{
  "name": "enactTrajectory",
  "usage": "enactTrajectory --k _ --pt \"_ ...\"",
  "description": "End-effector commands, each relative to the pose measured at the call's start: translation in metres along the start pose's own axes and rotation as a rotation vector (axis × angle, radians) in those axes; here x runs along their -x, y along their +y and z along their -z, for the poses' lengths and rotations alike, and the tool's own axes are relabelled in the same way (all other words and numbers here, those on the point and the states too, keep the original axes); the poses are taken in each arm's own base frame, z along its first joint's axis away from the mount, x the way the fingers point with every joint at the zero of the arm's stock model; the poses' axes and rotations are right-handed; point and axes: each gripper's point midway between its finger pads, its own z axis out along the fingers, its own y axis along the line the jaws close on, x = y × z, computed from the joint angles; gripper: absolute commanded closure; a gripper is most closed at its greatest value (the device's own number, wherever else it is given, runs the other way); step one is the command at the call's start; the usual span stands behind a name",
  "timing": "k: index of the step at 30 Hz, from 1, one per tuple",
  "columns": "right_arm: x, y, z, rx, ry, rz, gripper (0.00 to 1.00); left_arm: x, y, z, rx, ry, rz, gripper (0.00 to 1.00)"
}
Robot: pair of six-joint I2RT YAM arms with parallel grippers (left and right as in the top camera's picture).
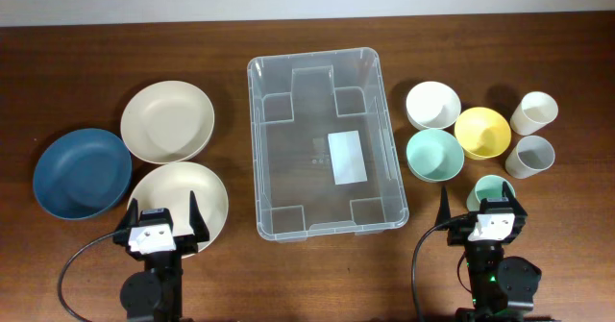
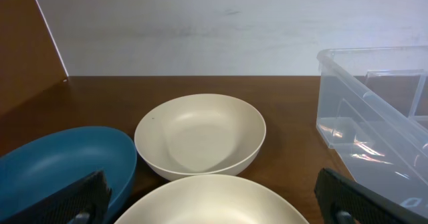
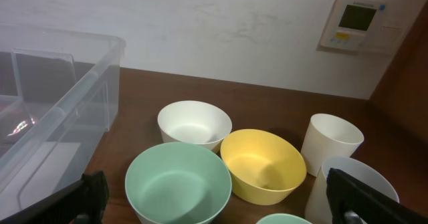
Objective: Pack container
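Nearest, both arms stand at the near edge of the table, pointing toward the far side. The left gripper point(image 1: 163, 207) hangs over the near cream plate point(image 1: 183, 189) and the right gripper point(image 1: 482, 205) over a small teal cup point(image 1: 490, 187). Both have their jaws wide apart and empty. Between them, mid-table, lies the container point(image 1: 293, 163), and we see nothing in it, so we judge that packing is not yet begun. The first pick seems to call for a rim pinch, since the plate is shallow. Farther left are a blue plate point(image 1: 82, 173) and a second cream plate point(image 1: 167, 120). Farther right are a mint bowl point(image 1: 434, 154), a yellow bowl point(image 1: 481, 132), a white bowl point(image 1: 431, 105) and two cups.
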Motion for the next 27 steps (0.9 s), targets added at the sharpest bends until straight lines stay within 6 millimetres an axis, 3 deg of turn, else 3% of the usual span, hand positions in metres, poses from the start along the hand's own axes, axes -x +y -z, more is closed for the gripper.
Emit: enactTrajectory --k 1,27 --pt "-0.0032 0.0015 -0.0003 0.003 0.009 -0.008 0.01 -0.0021 -0.0029 -0.0001 -0.015 -0.001 -0.016 0.00" --pt "-0.0035 -0.0006 -0.0003 -0.010 0.010 -0.004 0.01 -0.0021 -0.0029 -0.0001 -0.015 -0.001 -0.016 0.00"
